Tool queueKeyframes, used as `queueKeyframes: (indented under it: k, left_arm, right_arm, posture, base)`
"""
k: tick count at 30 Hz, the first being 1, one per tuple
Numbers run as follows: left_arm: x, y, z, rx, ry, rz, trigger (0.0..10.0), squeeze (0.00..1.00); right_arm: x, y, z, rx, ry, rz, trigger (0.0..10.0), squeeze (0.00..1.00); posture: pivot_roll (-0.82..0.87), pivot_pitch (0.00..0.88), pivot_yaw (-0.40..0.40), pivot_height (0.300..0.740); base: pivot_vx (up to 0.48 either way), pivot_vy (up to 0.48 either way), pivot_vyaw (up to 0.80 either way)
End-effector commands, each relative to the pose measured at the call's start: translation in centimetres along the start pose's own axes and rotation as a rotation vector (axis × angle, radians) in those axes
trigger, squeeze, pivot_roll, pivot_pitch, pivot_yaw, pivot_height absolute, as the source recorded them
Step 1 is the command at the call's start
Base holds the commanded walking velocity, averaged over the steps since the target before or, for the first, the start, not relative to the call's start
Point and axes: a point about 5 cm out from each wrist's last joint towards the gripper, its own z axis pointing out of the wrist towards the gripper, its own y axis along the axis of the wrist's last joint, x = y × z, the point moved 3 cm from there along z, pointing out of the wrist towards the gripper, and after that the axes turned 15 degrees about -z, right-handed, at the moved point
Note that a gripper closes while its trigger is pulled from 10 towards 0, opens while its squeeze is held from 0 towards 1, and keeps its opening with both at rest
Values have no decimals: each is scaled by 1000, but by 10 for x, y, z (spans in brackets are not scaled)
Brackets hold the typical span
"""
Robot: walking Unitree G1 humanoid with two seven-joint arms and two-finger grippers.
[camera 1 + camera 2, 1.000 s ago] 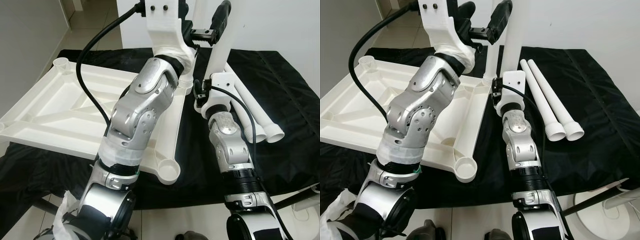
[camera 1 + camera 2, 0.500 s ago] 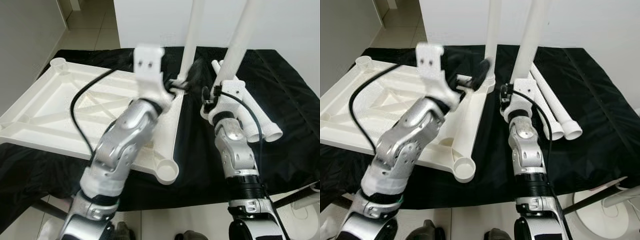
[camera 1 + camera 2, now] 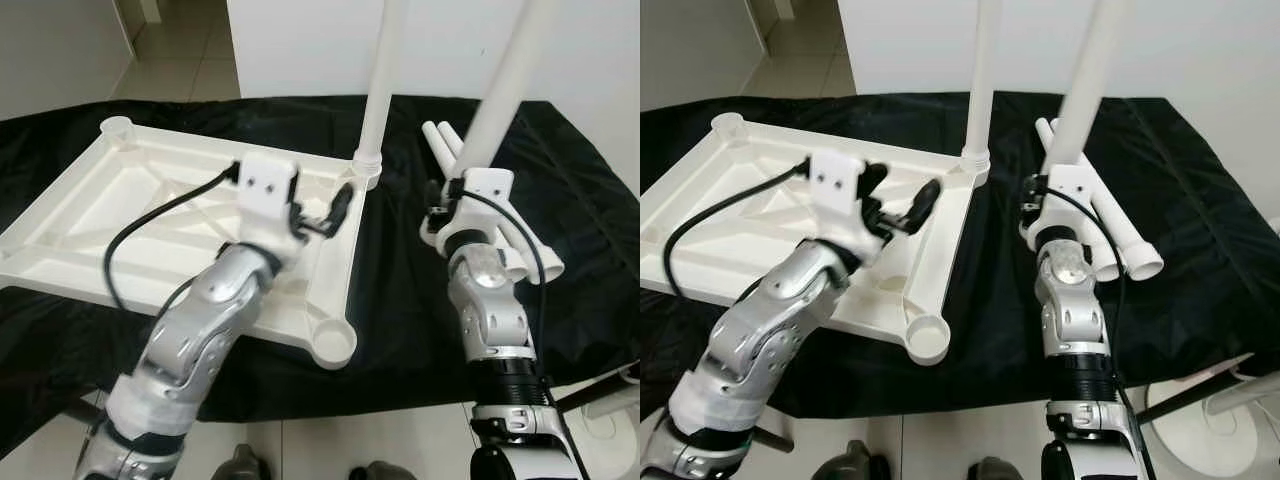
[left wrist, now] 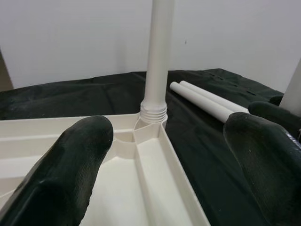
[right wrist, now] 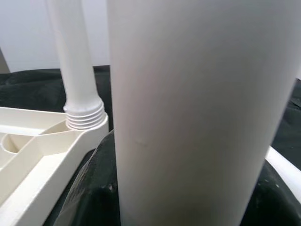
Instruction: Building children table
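Lowered since earlier, the left gripper (image 3: pixel 322 215) hangs spread and empty at frame centre over the upturned white plastic tabletop (image 3: pixel 120 215). The right gripper (image 5: pixel 155 188) apparently clasps a white plastic tube leg (image 3: pixel 500 100); align it squarely over the near corner socket (image 3: pixel 335 343).

Left gripper (image 3: pixel 322 216) has dropped from high beside the upright leg (image 3: pixel 377 90) to low over the tabletop (image 3: pixel 120 215), fingers spread, off the leg. Right gripper (image 3: pixel 447 200) has shifted its held leg (image 3: pixel 500 100) rightward, now tilted.
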Motion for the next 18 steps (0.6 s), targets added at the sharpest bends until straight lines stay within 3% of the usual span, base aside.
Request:
queueKeyframes:
  k: [1, 8, 11, 12, 13, 15, 17, 18]
  left_arm:
    - [-35, -4, -7, 79, -396, 19, 10000, 0]
    - [-35, -22, -38, 238, -548, 16, 10000, 0]
    - [-35, -22, -38, 238, -548, 16, 10000, 0]
    - [-33, -27, -43, 284, -557, 18, 10000, 0]
    - [-31, -32, -49, 326, -576, 30, 10000, 1000]
    - [-31, -32, -49, 326, -576, 30, 10000, 1000]
    - [-26, -44, -61, 423, -600, 88, 10000, 1000]
    - [-23, -50, -66, 465, -615, 123, 10000, 867]
  right_arm:
    - [0, 2, 0, -6, 3, 3, 10000, 0]
    - [-4, 1, -2, -3, -3, -5, 10000, 0]
    - [-4, 1, -2, -3, -3, -5, 10000, 0]
    - [-5, 0, -2, -1, -4, -8, 10000, 0]
    - [-6, 0, -2, 1, -5, -13, 10000, 0]
    - [-6, 0, -2, 1, -5, -13, 10000, 0]
    - [-7, 0, -2, 2, -6, -19, 10000, 0]
    - [-7, -1, -2, 3, -6, -21, 10000, 0]
  posture:
    - [-57, 16, -1, 740]
    - [-59, 15, -1, 740]
    - [-59, 15, -1, 740]
    - [-59, 15, -1, 740]
    - [-58, 16, -2, 740]
    - [-58, 16, -2, 740]
    - [-57, 16, -3, 740]
    - [-57, 16, -3, 740]
  base:
    - [0, 0, 0]
    - [0, 0, 0]
    - [0, 0, 0]
    - [0, 0, 0]
    - [0, 0, 0]
    - [0, 0, 0]
    - [0, 0, 0]
    - [0, 0, 0]
